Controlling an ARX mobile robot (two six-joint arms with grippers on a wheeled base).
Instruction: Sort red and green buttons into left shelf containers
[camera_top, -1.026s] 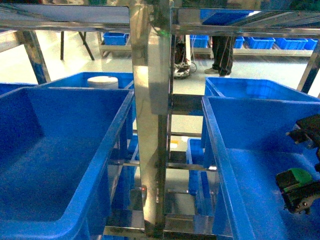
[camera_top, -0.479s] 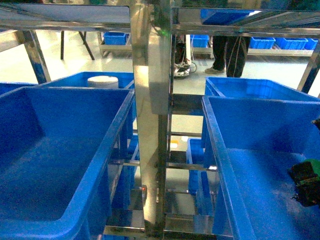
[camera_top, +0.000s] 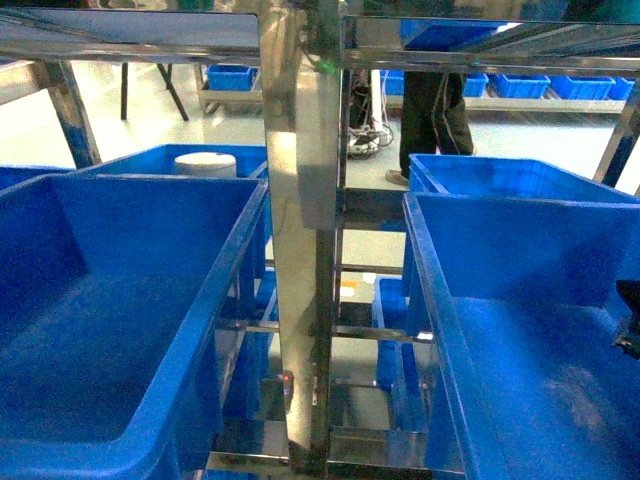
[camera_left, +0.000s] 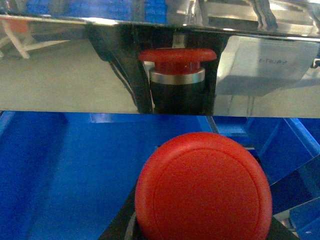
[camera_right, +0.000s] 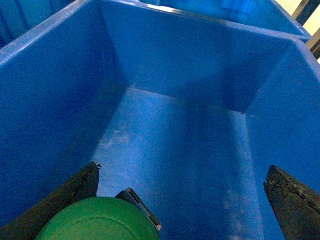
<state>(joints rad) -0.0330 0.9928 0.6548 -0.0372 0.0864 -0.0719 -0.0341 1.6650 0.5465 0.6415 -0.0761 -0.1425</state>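
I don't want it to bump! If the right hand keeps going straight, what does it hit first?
Probably the blue crate's floor, then its far wall. Nothing else shows ahead of the right hand; depth is hard to judge.

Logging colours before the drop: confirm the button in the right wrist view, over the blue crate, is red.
Not right. The right wrist view shows the button over the blue crate is green, not red. The red button appears in the left wrist view.

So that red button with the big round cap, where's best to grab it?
Probably the body below the cap, pinched from two opposite sides. The red button has a smooth, domed, overhanging cap; the steel rail mirrors a narrower collar and dark body beneath.
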